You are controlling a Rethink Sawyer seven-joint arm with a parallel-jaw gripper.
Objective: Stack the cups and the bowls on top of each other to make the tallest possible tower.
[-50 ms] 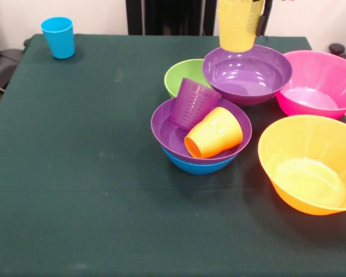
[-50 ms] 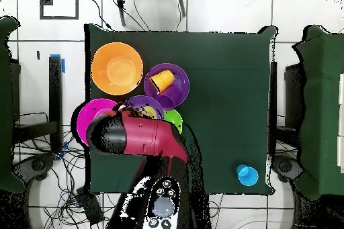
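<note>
While the orange bowl [image 1: 311, 164] sits nearest, glossy and translucent, the tower [image 1: 200, 135] lies below and before the gripper [image 1: 240, 23]: blue bowl [image 1: 199, 167], purple bowl [image 1: 167, 130] nested above, purple cup [image 1: 193, 103] and orange cup [image 1: 214, 133] tipped inside. The gripper holds the yellow cup [image 1: 237, 29] over a second purple bowl [image 1: 248, 75].

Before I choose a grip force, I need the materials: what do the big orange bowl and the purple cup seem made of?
The big orange bowl looks like thin, glossy, translucent plastic: light glows through its wall. The small purple tapered cup also looks like translucent plastic, faintly ribbed, the bowl beneath showing through. Probably both are light and slippery.
</note>
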